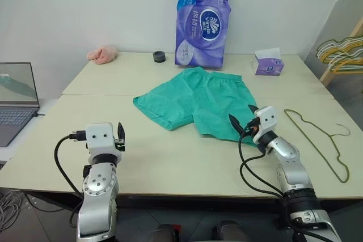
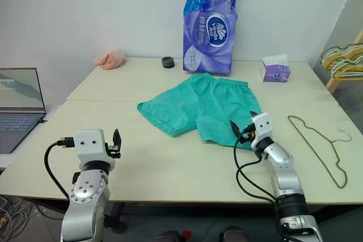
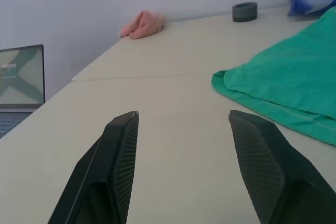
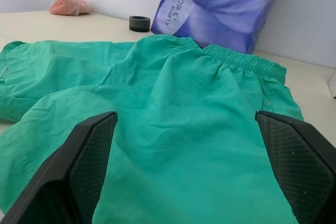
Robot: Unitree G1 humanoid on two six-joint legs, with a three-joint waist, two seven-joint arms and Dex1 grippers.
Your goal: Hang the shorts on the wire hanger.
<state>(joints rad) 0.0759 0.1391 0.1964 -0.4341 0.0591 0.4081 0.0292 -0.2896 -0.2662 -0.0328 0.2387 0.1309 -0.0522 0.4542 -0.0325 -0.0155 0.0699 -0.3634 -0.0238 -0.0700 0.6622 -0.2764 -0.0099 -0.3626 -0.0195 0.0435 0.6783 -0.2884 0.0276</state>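
**Shorts flat on the desk, hanger lying apart to the right**

White walls close off the back of a pale beige desk (image 1: 170, 157) made of two tops pushed together, with a seam running across between them. Along the far edge sit a small pink cloth lump (image 1: 102, 54), a dark grey ring-shaped roll (image 1: 159, 56), a tall purple pack of tissue paper (image 1: 204, 24) standing upright, and a small purple tissue box (image 1: 268, 63). An open laptop (image 1: 17, 100) stands on a lower surface off the desk's left side, and a bunch of yellow, green and white hangers (image 1: 343, 49) hangs at the far right beside a wooden frame.

The shorts (image 1: 195, 103) lie spread flat near the middle of the desk, waistband toward the purple pack, legs toward the robot. The wire hanger (image 1: 317, 137) lies flat on the desk to the right of the shorts, not touching them, its hook pointing right.

The right gripper (image 1: 244, 120) hovers at the near right leg hem of the shorts, its fingers spread wide with nothing between them; in the right wrist view green cloth lies ahead of the two black fingers (image 4: 79, 171). The left gripper (image 3: 184, 171) sits over bare desk near the front left, well apart from the shorts, its jaws moderately open and empty. Black cables loop from both wrists. Nothing lies between the shorts and the hanger.
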